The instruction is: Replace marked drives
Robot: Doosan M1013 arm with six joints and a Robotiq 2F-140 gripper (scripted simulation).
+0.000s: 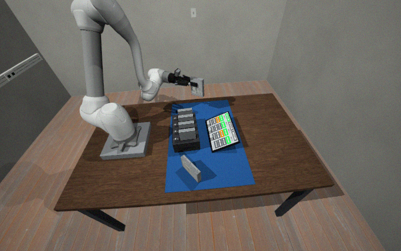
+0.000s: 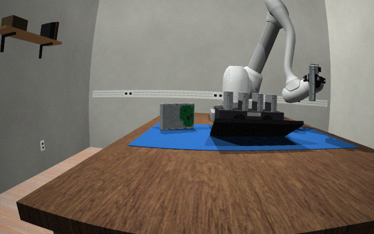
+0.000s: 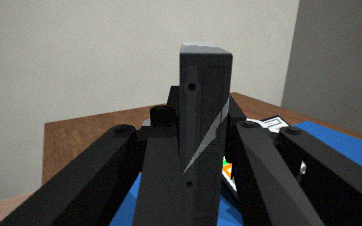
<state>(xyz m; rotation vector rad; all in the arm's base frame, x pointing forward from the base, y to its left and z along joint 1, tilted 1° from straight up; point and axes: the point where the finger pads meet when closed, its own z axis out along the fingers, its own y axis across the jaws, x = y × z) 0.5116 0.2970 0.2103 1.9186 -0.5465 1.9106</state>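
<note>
Fingers (image 1: 193, 84) (image 2: 314, 78): clamped on held drive (image 1: 199, 88) (image 2: 312, 87) (image 3: 206, 75), prob. a spare; it's upright, up in the air, apart from everything below.
Dock (image 1: 186, 145) (image 2: 226, 113): lower than fingers, on mat (image 1: 221, 174) (image 2: 168, 139) (image 3: 321, 132); looks flat. Docked drives (image 1: 187, 134) (image 2: 257, 101): 4, upright.
Other drive (image 1: 191, 168) (image 2: 170, 116): on its edge on mat, past dock from fingers; prob. spare no. 2.
Screen (image 1: 223, 130) (image 2: 249, 129) (image 3: 227, 169): below fingers, beside dock; 2 orange marks, rest mostly green/grey. Text too small, so rebuild status n/a.
Done: spare pick-up, prob.; no swap evident.
Left: prob. both swaps, one bay at a time, w/ rebuild wait after each. No bay looks vacant, so a marked drive must come out onto mat before a new one goes in. Connector end of held drive: can't tell.
</note>
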